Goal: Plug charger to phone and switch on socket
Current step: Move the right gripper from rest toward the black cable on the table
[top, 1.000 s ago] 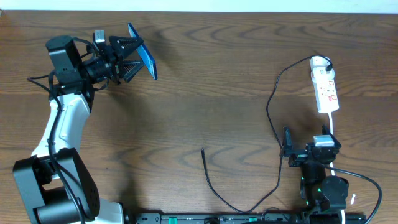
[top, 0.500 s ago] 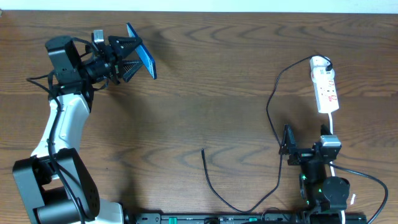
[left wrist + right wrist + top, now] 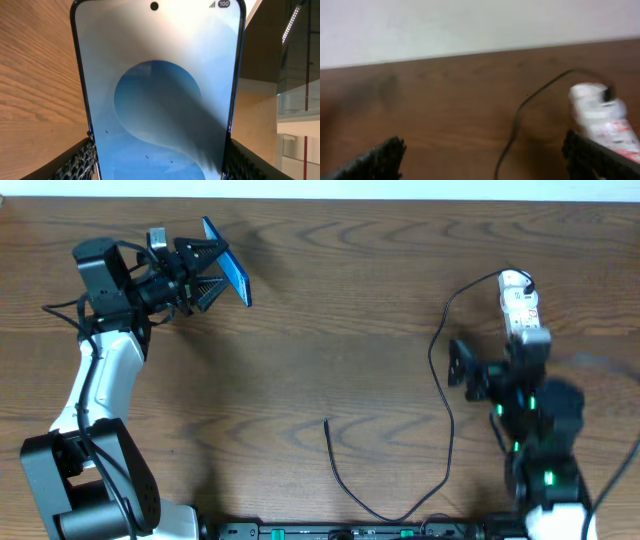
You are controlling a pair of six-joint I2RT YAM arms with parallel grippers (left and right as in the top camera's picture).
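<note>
My left gripper [image 3: 212, 277] is shut on the phone [image 3: 229, 275] and holds it raised at the back left, blue screen facing my left wrist. In the left wrist view the phone [image 3: 160, 95] fills the frame between both fingers [image 3: 80, 160]. The white socket [image 3: 518, 302] lies at the back right, its near end under my right arm. My right gripper [image 3: 494, 358] is open just in front of it, holding nothing. In the blurred right wrist view the socket [image 3: 600, 112] lies ahead on the right. The black charger [image 3: 432, 345] runs from the socket in a loop to its free tip [image 3: 327, 425] at centre front.
The brown wooden table [image 3: 330, 310] ends at a pale wall [image 3: 470, 25] behind the socket. A black rail [image 3: 350, 532] lines the front edge. My left arm's base [image 3: 80, 490] stands at the front left.
My right arm has swung away from the front edge toward the socket, its open gripper now close to the socket's near end. The left arm and phone have not moved.
</note>
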